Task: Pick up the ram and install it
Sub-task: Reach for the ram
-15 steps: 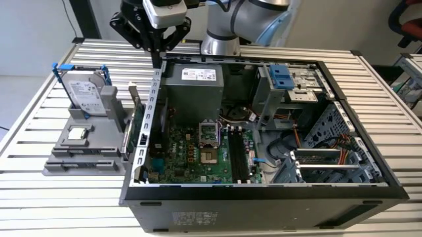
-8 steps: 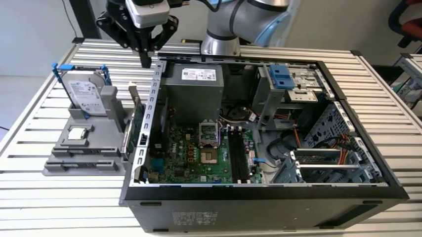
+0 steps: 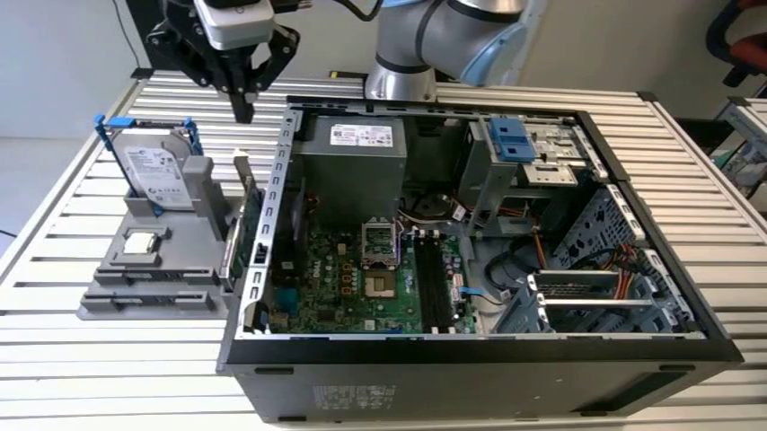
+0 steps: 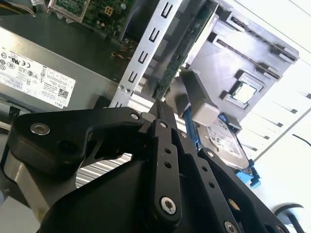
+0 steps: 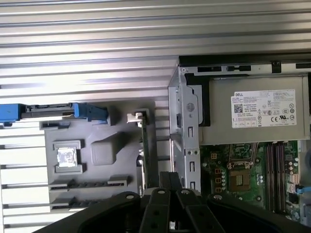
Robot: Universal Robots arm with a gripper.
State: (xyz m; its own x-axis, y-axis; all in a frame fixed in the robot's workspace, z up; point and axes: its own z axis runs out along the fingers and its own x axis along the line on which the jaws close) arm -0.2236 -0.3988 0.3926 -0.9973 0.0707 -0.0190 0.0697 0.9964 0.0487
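Ribbed metal slats, pale and glossy, form the table (image 3: 72, 359). On it sits a matt grey moulded holder (image 3: 156, 292) with stepped pockets and narrow slots, just beside an open black steel case (image 3: 480, 355).

Holder contents:
- A silver drive (image 3: 158, 171) with blue rails stands upright in the rear pocket.
- A small square silver chip (image 3: 142, 241) lies flat in a shallow recess.
- The ram (image 3: 248, 235), two thin, long dark sticks, stands on its long edge in two slots at the front of the holder. A green expansion card is close to the case's perforated wall.
- In the first wrist view a white clip (image 5: 136, 116) sits at one end of the card's slot, and the card reads as a narrow green line.

Case contents:
- A green mainboard (image 3: 348, 283), densely populated, lies flat on the floor.
- A square metal-framed socket (image 3: 377, 247) sits on the mainboard, with long black slots (image 3: 434, 287) alongside.
- A grey box supply (image 3: 354, 166) carries a white label.
- A blue plastic bracket (image 3: 509, 139) is on the drive cage.
- Bundled cables (image 3: 515, 265) lie near the cage.

The gripper (image 3: 243, 112) is a black jointed linkage with exposed screw heads. Its fingers (image 4: 163, 160) are pressed together with nothing between them. It hangs above the rear end of the holder, roughly over the card's line and clear of it. The ram rests in the holder, outside the case, and is not installed.
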